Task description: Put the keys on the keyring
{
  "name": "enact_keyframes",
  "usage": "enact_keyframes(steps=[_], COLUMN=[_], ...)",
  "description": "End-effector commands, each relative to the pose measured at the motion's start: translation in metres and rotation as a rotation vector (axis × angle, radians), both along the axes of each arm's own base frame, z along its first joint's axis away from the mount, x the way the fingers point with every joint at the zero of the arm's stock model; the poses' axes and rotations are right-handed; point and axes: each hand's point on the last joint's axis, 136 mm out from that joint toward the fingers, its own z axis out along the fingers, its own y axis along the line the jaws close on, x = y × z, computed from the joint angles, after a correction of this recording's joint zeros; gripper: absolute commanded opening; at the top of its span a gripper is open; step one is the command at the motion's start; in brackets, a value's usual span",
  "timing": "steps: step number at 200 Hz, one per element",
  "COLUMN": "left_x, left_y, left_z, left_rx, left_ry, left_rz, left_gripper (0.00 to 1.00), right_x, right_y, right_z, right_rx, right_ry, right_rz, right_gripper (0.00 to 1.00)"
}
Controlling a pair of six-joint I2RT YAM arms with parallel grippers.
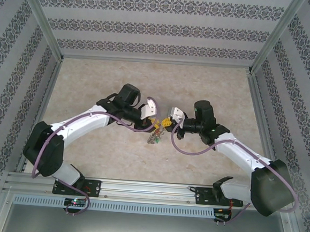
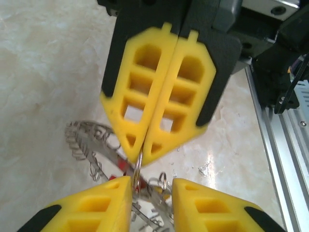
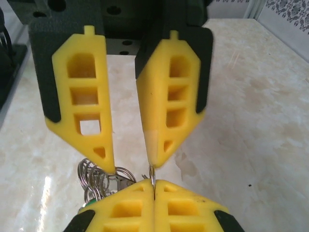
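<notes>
My right gripper is shut on a small thin metal ring that stands edge-on between its pads. My left gripper is open right in front of it; that ring touches the inner edge of one left finger. Below both hangs the keyring, a grey hoop fringed with silvery links, with a red key head against it. A cluster of silver rings and a green tag sit under the left gripper. From above, both grippers meet tip to tip over the keys.
The marble-patterned tabletop lies around the bundle. An aluminium rail runs along the near edge, and patterned walls close in the back and sides. The right arm's base is on the right in the left wrist view.
</notes>
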Motion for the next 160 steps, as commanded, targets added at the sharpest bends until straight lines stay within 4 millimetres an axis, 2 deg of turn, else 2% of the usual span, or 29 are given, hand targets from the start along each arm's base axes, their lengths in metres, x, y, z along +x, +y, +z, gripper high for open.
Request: enact_keyframes(steps=[1, 32, 53, 103, 160], left_x=[0.0, -0.003, 0.002, 0.018, 0.017], left_y=[0.005, 0.013, 0.014, 0.007, 0.002], left_z=[0.028, 0.03, 0.031, 0.052, 0.048], left_rx=[-0.151, -0.197, -0.213, -0.281, -0.266], left_ry=[0.002, 0.032, 0.034, -0.006, 0.02], left_rz=[0.016, 0.006, 0.017, 0.023, -0.036], left_gripper=[0.33, 0.34, 0.34, 0.35, 0.35], right_x=[0.005, 0.002, 0.002, -0.001, -0.001], right_y=[0.001, 0.001, 0.001, 0.005, 0.006], right_z=[0.027, 0.034, 0.04, 0.043, 0.046], right_rx=[0.144, 0.213, 0.263, 0.304, 0.315], right_ry=[-0.025, -0.021, -0.016, 0.008, 0.011], right_rz=[-0.002, 0.004, 0.014, 0.06, 0.07], right_gripper=[0.0, 0.0, 0.0, 0.0, 0.0])
